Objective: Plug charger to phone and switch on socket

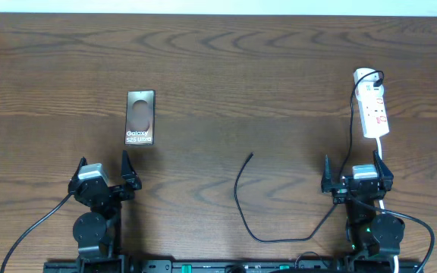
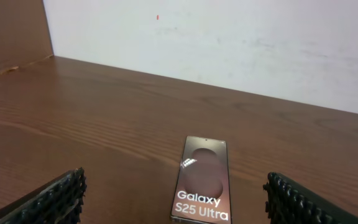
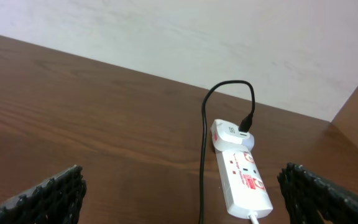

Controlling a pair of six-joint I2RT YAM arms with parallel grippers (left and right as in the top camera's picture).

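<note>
The dark brown phone point(image 1: 140, 117) with white "Galaxy S25 Ultra" lettering lies flat at the table's left middle; it also shows in the left wrist view point(image 2: 202, 180). The white socket strip point(image 1: 372, 107) lies at the far right, also in the right wrist view point(image 3: 243, 177). The thin black charger cable point(image 1: 243, 203) runs from an adapter on the strip, past the right arm, and curls to a free tip point(image 1: 250, 155) at mid-table. My left gripper point(image 1: 103, 171) is open and empty, just short of the phone. My right gripper point(image 1: 357, 176) is open and empty, just short of the strip.
The socket's white cord point(image 1: 381, 159) runs down from the strip toward the right arm. The charger cable point(image 3: 202, 155) hangs down just left of the strip in the right wrist view. A pale wall borders the table's far edge.
</note>
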